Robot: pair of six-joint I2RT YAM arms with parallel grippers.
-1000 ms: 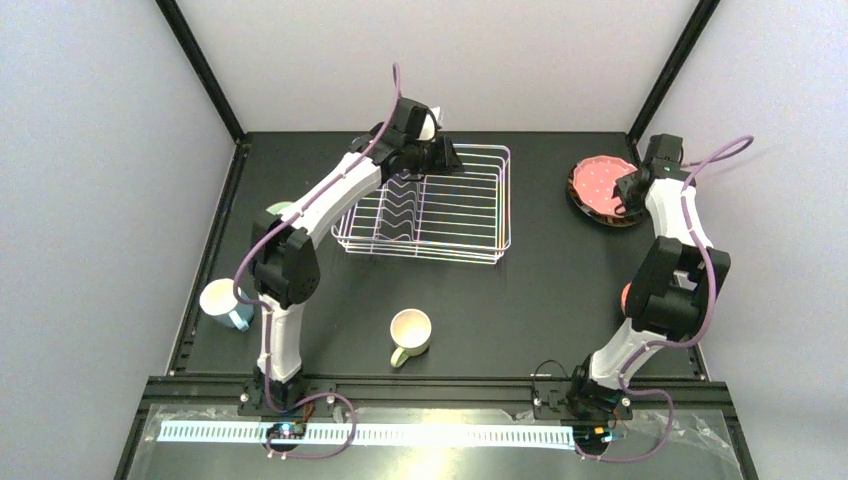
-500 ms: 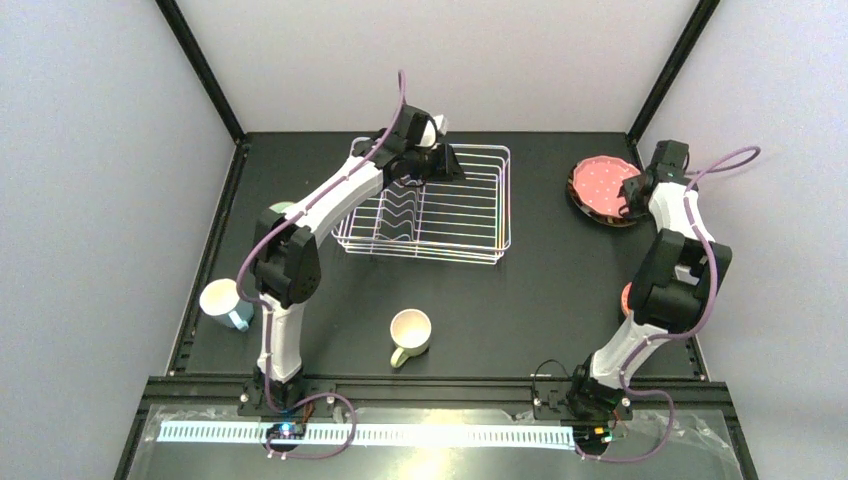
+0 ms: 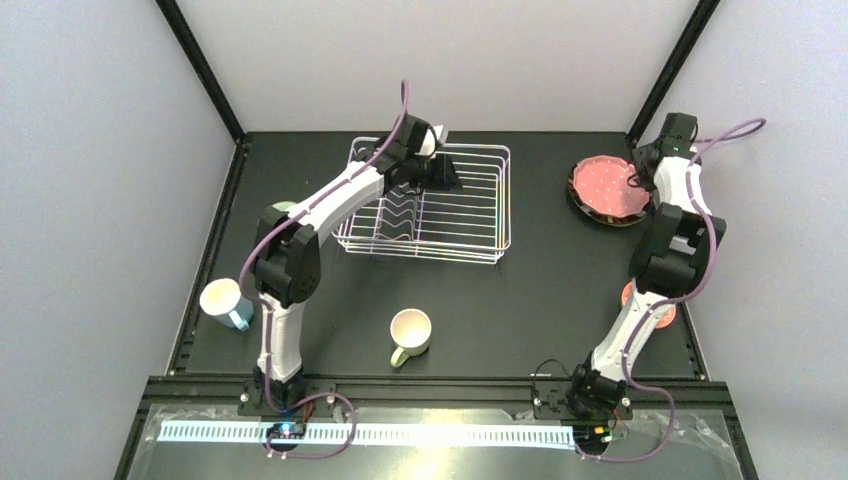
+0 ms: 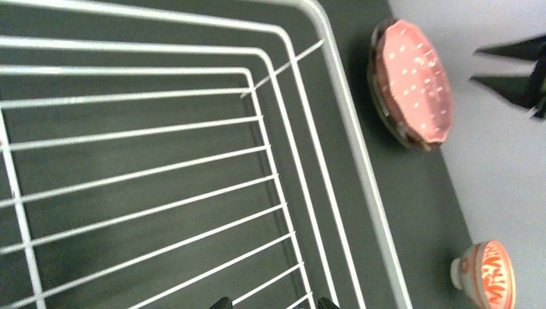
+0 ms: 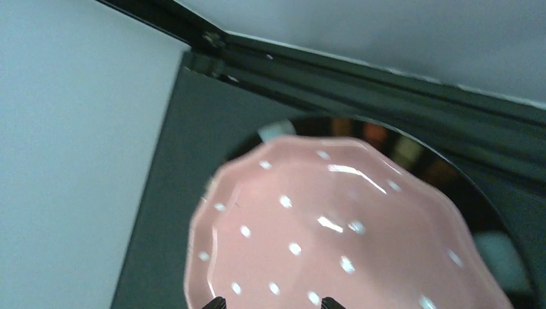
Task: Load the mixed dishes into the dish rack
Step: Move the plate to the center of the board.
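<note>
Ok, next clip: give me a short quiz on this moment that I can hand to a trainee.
1. True or false: the dish rack holds at least one dish.
2. What does the pink dotted plate rest on? A: the bare table. B: the dark-rimmed plate. C: the prongs of the rack.
3. Which arm's gripper hangs over the rack?

Key
1. False. No dish shows in the rack.
2. B.
3. The left gripper, fingers apart and holding nothing.
</note>
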